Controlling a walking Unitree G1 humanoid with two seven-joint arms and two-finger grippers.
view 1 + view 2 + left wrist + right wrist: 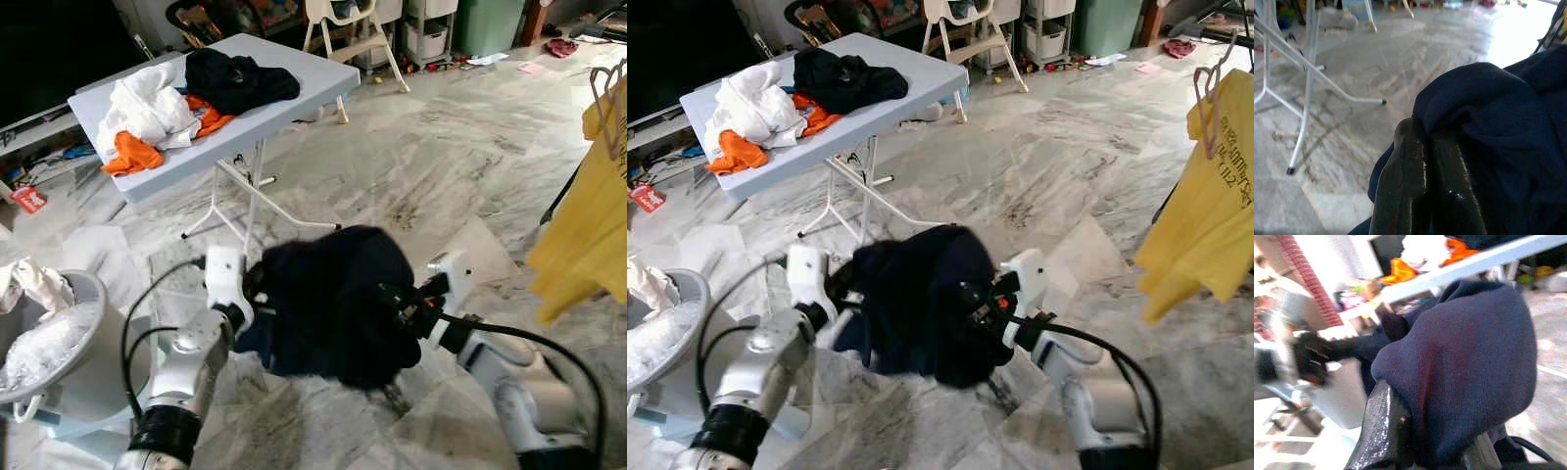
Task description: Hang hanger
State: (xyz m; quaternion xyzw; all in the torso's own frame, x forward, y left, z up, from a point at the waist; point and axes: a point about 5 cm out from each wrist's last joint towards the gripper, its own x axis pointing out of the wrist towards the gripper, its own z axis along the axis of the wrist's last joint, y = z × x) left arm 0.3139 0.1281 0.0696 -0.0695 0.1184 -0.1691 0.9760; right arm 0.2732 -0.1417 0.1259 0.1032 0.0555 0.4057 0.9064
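I hold a dark navy garment [333, 304] bunched up between both grippers, in front of me and above the marble floor. My left gripper [257, 296] is shut on its left edge; in the left wrist view the two black fingers [1410, 186] press together on the cloth [1498, 127]. On the right side my right gripper [397, 308] is buried in the cloth, which drapes over one finger [1383, 431] in the right wrist view. Far right, a yellow shirt [588, 225] hangs on a pale hanger [607, 103].
A light blue folding table [294, 78] stands ahead to the left with white, orange and black clothes piled on it. A grey laundry basket [73, 372] sits at my left. A white chair [353, 29] and storage bins stand at the back.
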